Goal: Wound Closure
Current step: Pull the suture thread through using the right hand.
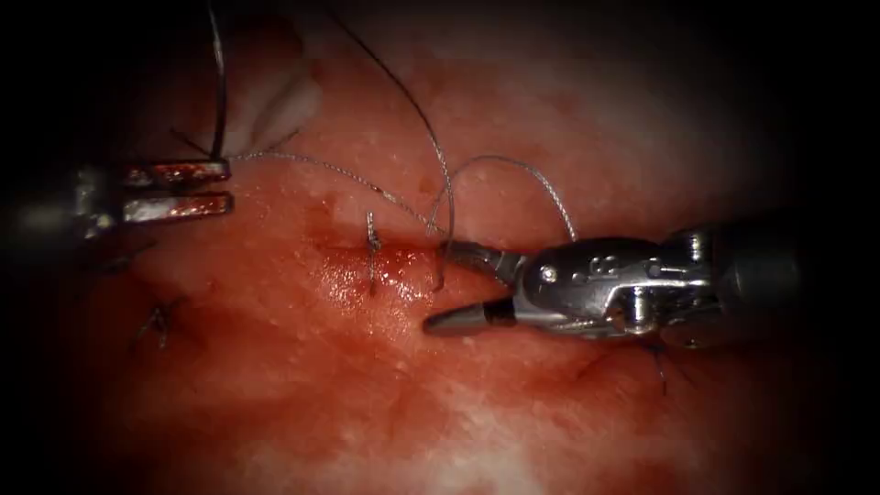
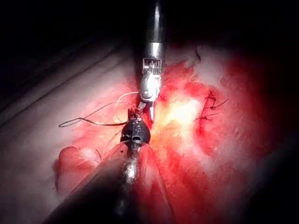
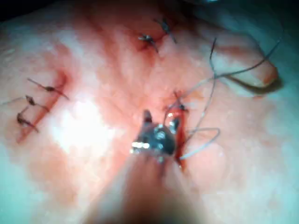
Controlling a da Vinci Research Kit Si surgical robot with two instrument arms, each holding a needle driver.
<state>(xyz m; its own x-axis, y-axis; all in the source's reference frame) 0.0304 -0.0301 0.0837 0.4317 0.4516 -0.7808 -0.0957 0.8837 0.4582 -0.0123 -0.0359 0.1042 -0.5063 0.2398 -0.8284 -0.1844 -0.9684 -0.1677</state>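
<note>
The right arm's silver needle driver [image 1: 438,286] has its jaws wide apart at the wet red cut [image 1: 371,266], holding nothing. The left arm's tool [image 1: 227,186], jaws slightly parted, apparently pinches the thin grey thread [image 1: 321,165]. That slack loop could snag the open right jaws; I cannot make out the needle.

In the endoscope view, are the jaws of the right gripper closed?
No, the right gripper has its jaws spread apart beside the stitch, with thread at its upper jaw.

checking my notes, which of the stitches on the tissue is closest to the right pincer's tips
The middle stitch, in the wet red patch just left of the open right pincer. The stitch at far left sits below the left pincer; another lies under the right tool's body.
</note>
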